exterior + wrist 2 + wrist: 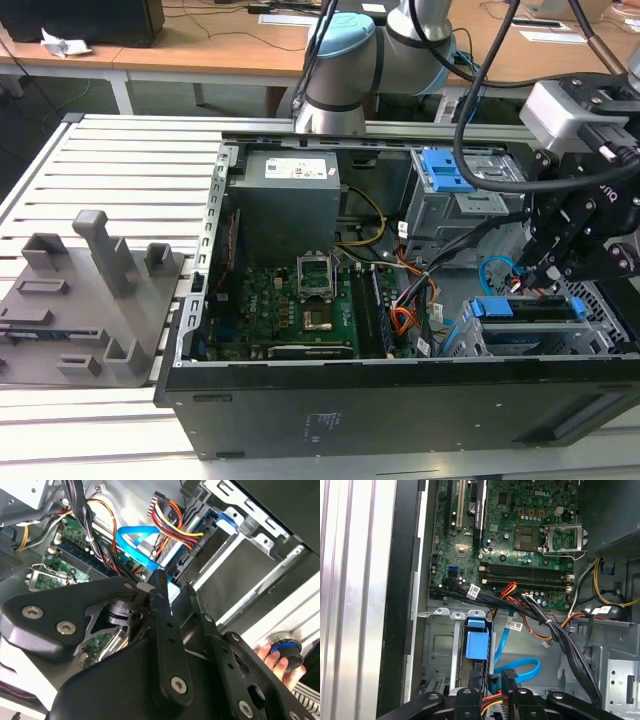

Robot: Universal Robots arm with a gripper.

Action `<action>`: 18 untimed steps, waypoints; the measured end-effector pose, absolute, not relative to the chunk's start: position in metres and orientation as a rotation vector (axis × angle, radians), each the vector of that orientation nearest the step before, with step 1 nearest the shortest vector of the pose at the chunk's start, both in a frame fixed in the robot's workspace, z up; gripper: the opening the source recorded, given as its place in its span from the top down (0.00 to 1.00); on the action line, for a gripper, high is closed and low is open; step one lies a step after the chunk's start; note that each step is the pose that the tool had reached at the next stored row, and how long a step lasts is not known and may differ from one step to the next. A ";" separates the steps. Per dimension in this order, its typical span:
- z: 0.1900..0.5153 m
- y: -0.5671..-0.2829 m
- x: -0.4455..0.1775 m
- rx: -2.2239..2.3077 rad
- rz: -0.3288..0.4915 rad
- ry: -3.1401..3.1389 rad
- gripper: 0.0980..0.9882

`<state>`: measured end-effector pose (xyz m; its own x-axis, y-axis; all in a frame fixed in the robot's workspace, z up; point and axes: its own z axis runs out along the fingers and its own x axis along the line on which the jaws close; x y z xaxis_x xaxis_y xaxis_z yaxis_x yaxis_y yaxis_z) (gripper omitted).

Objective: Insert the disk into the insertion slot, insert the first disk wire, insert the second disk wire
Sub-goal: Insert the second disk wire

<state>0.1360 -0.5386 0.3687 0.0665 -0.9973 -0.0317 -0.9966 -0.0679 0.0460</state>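
The disk, in its blue carrier (525,307) (477,645), lies in the low metal insertion slot (603,305) (437,645) at the case's corner on the exterior view's right. My gripper (540,275) (172,587) (492,685) hangs right above the disk's end. Its black fingers (160,600) stand close together on the plug of a blue flat wire (525,667) (132,547) that loops off beside them. A bundle of red, yellow and orange wires (490,706) runs between the finger links; its black plug (167,510) shows past the fingertips. The plug's contact with the disk is hidden.
A taller grey cage with a blue latch (445,170) stands behind the slot. The motherboard (290,310), the power supply (285,200) and a black cable bundle (560,640) fill the case. A grey fixture (90,300) lies on the slatted table. A hand (270,657) holds a round knob.
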 end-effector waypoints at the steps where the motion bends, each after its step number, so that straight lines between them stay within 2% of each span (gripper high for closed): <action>1: 0.367 -0.538 0.136 2.291 -0.085 -2.130 0.76; 10: 0.360 -0.533 0.136 2.304 -0.082 -2.113 0.76; 11: 0.360 -0.533 0.136 2.304 -0.082 -2.113 0.77; 13: 0.360 -0.533 0.136 2.304 -0.082 -2.113 0.93; 18: 0.360 -0.536 0.136 2.303 -0.080 -2.111 0.93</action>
